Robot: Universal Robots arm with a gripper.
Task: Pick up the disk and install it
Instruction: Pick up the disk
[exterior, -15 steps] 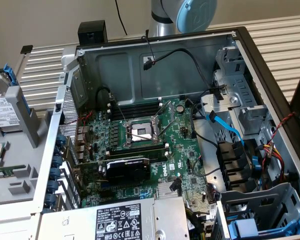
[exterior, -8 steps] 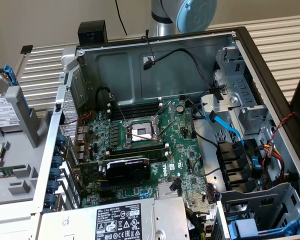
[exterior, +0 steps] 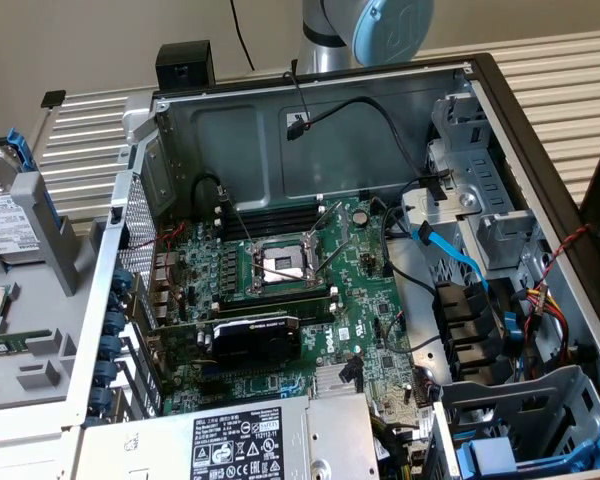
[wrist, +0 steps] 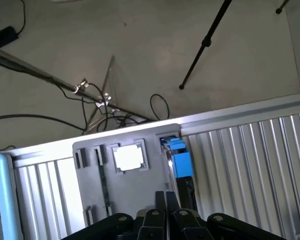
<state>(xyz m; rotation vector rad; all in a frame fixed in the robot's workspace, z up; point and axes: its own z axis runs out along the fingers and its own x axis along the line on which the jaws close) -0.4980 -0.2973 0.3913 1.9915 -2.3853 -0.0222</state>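
Note:
The disk (exterior: pixel 2 205) is a silver-grey drive with a white label in a blue carrier. It rests in the grey holder (exterior: pixel 40 300) at the exterior view's left, outside the computer case. In the wrist view the disk's blue carrier end (wrist: pixel 180 159) sticks up from a slot in that holder (wrist: pixel 125 190), just ahead of my gripper (wrist: pixel 165 202). The gripper's black fingers are shut together with nothing between them. The arm (exterior: pixel 345 30) stands behind the case.
The open computer case (exterior: pixel 310 110) holds a motherboard (exterior: pixel 280 280), a black graphics card (exterior: pixel 255 335), loose cables and metal drive bays (exterior: pixel 470 190) at the exterior view's right. A silver processor chip (wrist: pixel 128 157) lies in the holder beside the disk. Ribbed metal table (wrist: pixel 240 160) surrounds the holder.

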